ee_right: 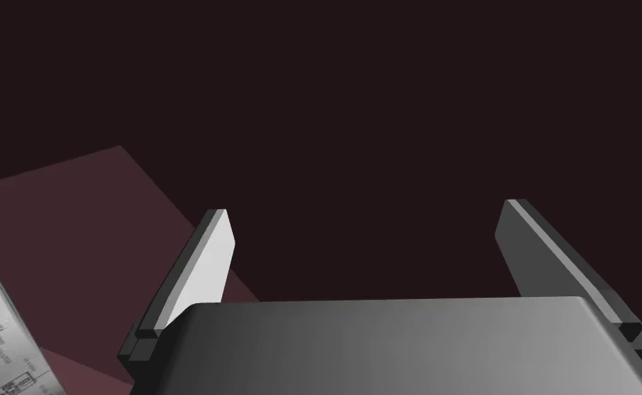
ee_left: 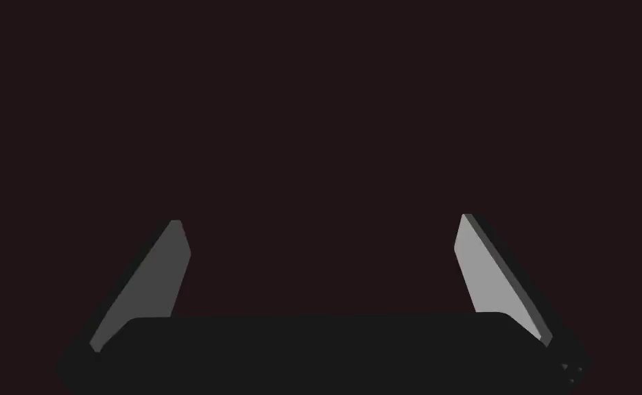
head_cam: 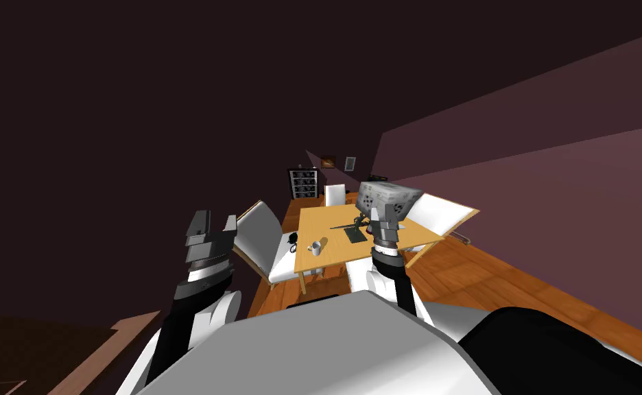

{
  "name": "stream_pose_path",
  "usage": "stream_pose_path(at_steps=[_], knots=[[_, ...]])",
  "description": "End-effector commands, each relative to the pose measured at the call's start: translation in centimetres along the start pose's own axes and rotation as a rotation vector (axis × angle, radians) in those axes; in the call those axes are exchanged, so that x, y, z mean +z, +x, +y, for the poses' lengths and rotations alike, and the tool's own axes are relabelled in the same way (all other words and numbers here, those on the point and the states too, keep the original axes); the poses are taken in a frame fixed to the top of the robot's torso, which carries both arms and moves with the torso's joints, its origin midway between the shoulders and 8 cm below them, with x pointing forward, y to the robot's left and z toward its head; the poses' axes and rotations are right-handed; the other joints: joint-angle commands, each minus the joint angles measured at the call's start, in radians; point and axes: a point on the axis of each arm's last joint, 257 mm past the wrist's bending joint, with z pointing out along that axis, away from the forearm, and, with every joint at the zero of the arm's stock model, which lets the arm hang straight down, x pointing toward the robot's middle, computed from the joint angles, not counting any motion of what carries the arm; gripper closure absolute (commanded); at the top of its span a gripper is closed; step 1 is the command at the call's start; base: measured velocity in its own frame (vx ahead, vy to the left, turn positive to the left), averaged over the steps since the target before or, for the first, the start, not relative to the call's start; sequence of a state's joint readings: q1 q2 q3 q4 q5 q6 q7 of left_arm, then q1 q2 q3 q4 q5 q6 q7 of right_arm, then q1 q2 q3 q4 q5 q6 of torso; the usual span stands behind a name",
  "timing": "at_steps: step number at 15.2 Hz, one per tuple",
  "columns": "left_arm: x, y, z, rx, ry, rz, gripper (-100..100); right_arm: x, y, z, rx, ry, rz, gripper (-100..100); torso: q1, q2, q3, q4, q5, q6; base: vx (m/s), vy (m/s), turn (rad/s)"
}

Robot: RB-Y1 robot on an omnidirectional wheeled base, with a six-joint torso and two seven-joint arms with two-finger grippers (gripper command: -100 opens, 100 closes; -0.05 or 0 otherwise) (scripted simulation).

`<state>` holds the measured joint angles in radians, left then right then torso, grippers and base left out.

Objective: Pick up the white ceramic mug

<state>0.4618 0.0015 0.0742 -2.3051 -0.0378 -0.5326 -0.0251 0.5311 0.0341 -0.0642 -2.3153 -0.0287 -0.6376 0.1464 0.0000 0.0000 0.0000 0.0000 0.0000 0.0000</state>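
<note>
The white mug [head_cam: 316, 247] stands untouched near the table's [head_cam: 326, 221] front edge. The left gripper [ee_left: 319, 219] and right gripper [ee_right: 365, 208] gape wide and empty, apparently well apart from it.

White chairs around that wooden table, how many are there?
3. One white chair stands at the left side of the orange-brown wooden table, one at its far end, one at its right side. A speckled grey box covers part of the view, so another may be hidden.
</note>
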Motion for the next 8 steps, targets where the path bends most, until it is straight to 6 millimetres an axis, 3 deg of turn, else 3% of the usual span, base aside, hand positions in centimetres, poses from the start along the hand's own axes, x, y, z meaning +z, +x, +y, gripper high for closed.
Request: stream_pose_path(at_steps=[1, 8], knots=[[0.0, 0.0, 0.0, 0.000, 0.000, 0.000, 0, 0.1, 0.7, -0.1, 0.004, -0.002, 0.044, -100, 0.000, 0.000, 0.000, 0.000, 0.000, 0.000, -0.004, 0.003, 0.083], [0.0, 0.0, 0.0, 0.000, 0.000, 0.000, 0, -0.1, 2.6, -0.9, 0.029, 0.013, 0.149, -100, 0.000, 0.001, 0.000, 0.000, 0.000, 0.000, -0.011, 0.000, 0.102]])
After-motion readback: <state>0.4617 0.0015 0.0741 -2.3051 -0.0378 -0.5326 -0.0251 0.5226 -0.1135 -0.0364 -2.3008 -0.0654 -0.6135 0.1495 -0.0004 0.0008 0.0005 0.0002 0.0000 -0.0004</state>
